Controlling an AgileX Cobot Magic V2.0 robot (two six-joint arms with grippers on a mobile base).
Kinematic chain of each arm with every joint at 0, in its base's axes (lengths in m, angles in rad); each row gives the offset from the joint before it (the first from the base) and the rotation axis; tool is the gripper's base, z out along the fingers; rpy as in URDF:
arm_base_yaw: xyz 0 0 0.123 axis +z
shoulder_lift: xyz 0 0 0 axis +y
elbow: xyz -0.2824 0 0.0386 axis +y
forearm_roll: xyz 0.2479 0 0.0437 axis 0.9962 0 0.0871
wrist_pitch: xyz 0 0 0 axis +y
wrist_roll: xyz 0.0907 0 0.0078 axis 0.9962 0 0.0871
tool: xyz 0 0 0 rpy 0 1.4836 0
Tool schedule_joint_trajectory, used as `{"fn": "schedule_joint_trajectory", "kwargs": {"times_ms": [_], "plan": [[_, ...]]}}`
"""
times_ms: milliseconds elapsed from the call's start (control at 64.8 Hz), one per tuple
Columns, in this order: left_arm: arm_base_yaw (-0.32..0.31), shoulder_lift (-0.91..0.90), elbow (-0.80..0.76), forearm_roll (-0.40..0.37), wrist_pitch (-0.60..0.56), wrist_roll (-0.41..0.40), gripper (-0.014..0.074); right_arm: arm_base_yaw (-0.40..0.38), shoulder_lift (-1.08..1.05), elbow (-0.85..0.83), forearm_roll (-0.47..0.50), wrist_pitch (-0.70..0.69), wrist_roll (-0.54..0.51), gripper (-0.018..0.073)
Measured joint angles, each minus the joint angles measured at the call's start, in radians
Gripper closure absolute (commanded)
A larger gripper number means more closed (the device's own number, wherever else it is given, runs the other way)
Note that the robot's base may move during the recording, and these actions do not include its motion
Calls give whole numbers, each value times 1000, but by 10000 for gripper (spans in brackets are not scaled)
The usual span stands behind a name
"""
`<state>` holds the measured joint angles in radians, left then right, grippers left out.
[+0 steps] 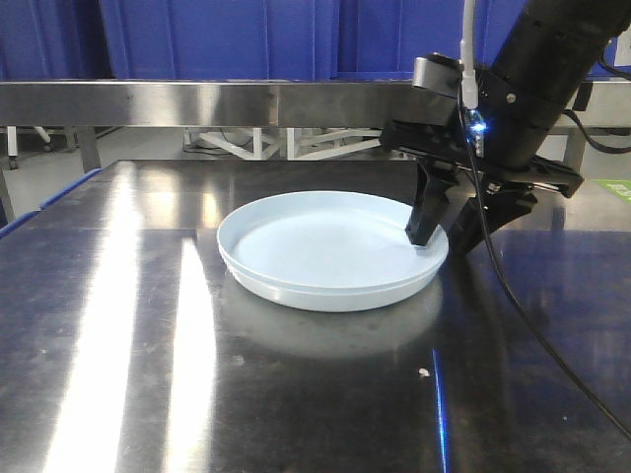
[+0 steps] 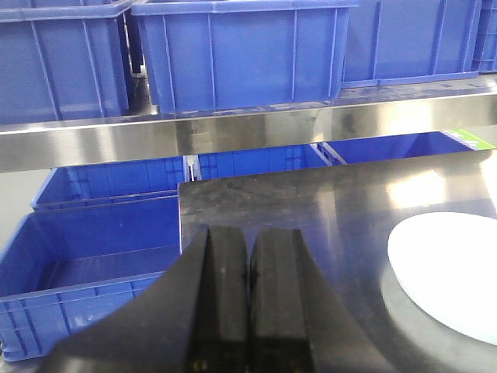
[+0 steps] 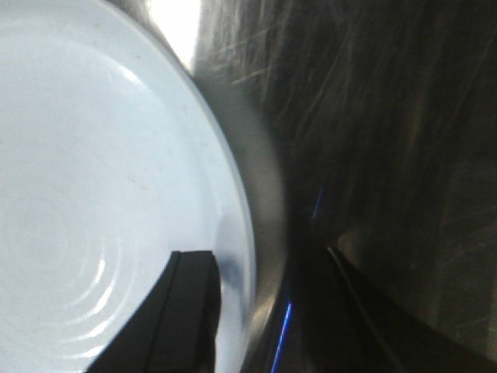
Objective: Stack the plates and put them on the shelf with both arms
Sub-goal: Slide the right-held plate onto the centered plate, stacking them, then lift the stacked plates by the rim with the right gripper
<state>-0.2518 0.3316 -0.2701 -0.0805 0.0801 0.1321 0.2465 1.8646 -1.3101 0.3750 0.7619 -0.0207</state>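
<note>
Cannot see the lower of the plates [image 1: 330, 251] beyond a thin rim edge under the upper one. Cut off by the frame's right edge in the left wrist view. Too blurred in the right wrist view to tell whether the right gripper [image 3: 260, 256], astride the plates' rim, touches it. Cropped at the top, behind the plates: blue crates [image 1: 217, 39].

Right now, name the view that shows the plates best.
Exterior front-facing: the upper of the plates shows nearly whole, stacked on the tabletop, the right gripper astride their rim. The left wrist view catches only a slice at its right edge; the right wrist view, a blurred close-up of the rim.
</note>
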Motion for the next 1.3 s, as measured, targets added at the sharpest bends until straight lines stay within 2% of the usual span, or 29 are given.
{"fn": "schedule_joint_trajectory", "kwargs": {"times_ms": [123,201,432,632,756,972,1157,1296], "plan": [[0,0,0,0,0,0,514,16,0,0,0,-4,0,201],[0,0,0,0,0,0,514,22,2,0,0,-6,0,234],[0,0,0,0,0,0,514,26,4,0,2,-8,21,515],[0,0,0,0,0,0,514,26,-3,0,7,-17,21,508],[0,0,0,0,0,0,514,24,-55,8,-35,-57,21,508],[0,0,0,0,0,0,514,-16,-253,176,-120,-318,21,508],[0,0,0,0,0,0,514,-53,-487,427,-130,-613,21,510],[0,0,0,0,0,0,514,-57,-648,583,-130,-735,21,510]]}}
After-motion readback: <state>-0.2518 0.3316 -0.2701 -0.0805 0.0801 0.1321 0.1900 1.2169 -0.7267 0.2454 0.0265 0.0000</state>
